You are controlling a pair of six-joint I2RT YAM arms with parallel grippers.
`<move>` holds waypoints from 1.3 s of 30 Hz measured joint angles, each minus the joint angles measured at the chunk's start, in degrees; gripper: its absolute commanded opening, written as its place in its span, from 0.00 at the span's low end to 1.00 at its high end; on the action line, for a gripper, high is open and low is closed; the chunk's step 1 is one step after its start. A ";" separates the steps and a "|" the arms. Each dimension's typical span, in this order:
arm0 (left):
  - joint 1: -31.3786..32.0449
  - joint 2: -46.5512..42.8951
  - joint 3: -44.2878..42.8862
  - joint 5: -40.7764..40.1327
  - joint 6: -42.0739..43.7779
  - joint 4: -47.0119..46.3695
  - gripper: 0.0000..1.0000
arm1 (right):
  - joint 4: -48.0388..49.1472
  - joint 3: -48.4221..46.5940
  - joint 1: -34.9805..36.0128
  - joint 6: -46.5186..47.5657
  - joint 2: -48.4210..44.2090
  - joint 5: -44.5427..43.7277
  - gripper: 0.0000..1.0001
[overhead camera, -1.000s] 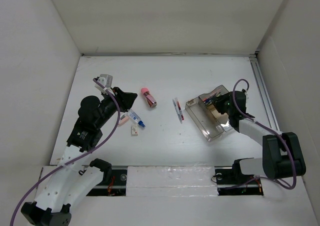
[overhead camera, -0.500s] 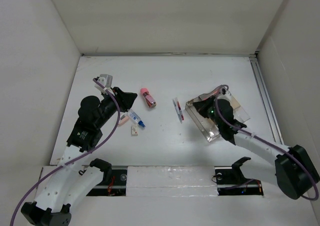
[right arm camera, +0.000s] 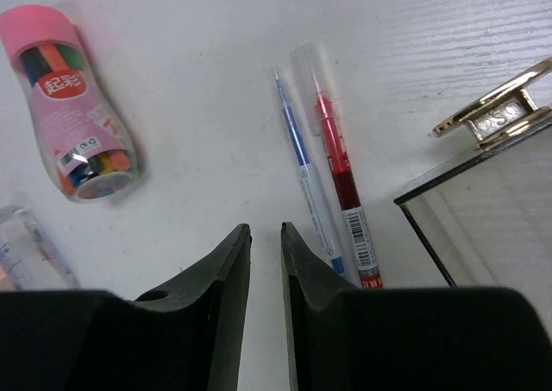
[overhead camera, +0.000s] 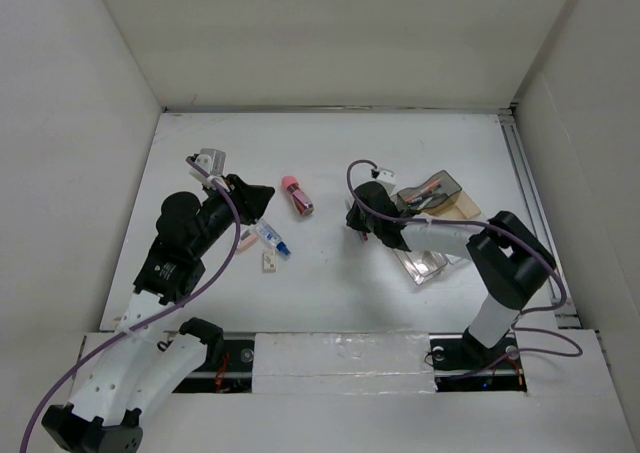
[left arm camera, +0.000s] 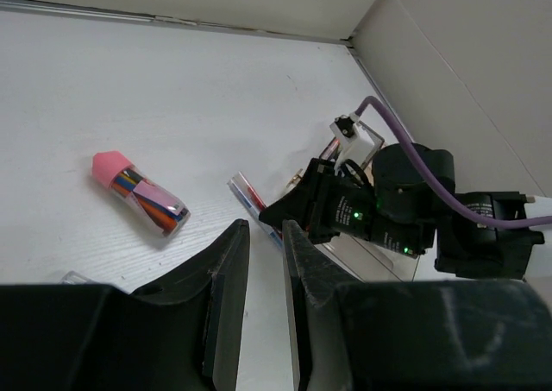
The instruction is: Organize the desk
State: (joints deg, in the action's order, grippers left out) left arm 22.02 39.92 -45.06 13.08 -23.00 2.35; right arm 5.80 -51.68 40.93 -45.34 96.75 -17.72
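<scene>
From above, the right gripper has swung off the clear tray to the middle of the white desk beneath both arms. The left gripper has stayed put.

Left wrist: fingers a slit apart, empty.

Right wrist: fingers likewise, empty, just beside two pens.

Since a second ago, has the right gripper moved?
Yes. The right gripper has swung left, from over the clear tray to the two pens, and is now closer to the pink-capped tube.
</scene>
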 measured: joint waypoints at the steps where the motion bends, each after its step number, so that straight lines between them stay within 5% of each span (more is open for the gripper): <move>1: 0.00 0.02 0.00 0.00 0.00 0.02 0.19 | -0.48 -0.81 0.15 0.17 0.92 -0.59 0.28; 10: 0.00 -0.07 0.00 0.13 0.00 0.02 0.19 | -4.26 -2.25 1.55 0.59 2.29 -4.24 0.36; 22: 0.00 -0.33 0.00 0.44 0.00 -0.02 0.19 | -4.92 -4.26 1.92 0.74 6.78 -6.23 0.33; 25: 0.00 -0.33 0.00 0.44 0.00 -0.02 0.19 | -4.66 -4.72 2.03 0.68 7.34 -6.27 0.26; 26: 0.00 -0.28 0.00 0.42 0.00 -0.02 0.19 | -4.55 -4.85 2.25 0.72 7.56 -6.32 0.12; 28: 0.00 -0.20 0.00 0.46 0.00 -0.02 0.18 | -4.09 -5.11 2.80 0.52 8.02 -6.40 0.00; 39: 0.00 0.22 0.00 0.61 0.00 -0.39 0.18 | -5.35 -4.07 4.85 0.17 -0.44 1.42 0.00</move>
State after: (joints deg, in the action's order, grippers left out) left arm 22.02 40.14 -45.06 13.69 -23.00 1.96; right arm 0.45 -55.75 45.78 -45.17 96.31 -16.29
